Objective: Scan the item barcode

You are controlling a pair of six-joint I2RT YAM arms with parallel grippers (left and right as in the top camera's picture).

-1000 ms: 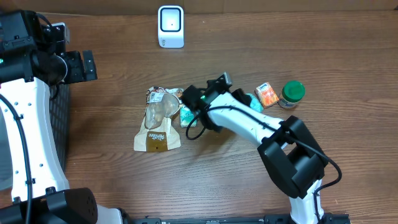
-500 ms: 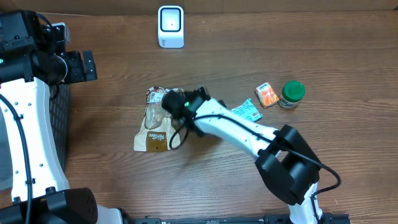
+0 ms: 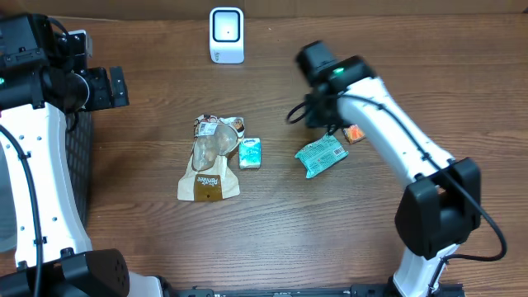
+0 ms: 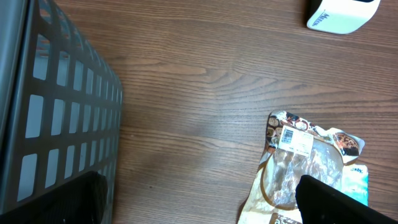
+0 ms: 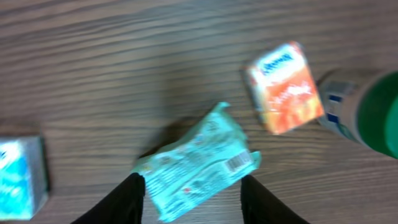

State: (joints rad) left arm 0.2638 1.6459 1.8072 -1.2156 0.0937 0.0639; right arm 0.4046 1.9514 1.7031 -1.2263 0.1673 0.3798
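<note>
Hovering above the worktop (image 3: pixel 148 239), the right pincer (image 5: pixel 189 202) has its fingers spread, gripping nothing, with the teal packet (image 5: pixel 196 163) lying flat on the wood beneath them, barcode face up. That packet sits right of the worktop's middle, near an orange carton (image 5: pixel 285 87) and a green-lidded jar (image 5: pixel 367 112). The white scanner (image 3: pixel 227 35) stands by the far edge. A small teal box (image 3: pixel 250 153) touches a brown pouch (image 3: pixel 210 161) near the centre. The left pincer (image 4: pixel 199 180) is spread wide and empty beside the grey basket (image 4: pixel 56 112) at the left edge.
</note>
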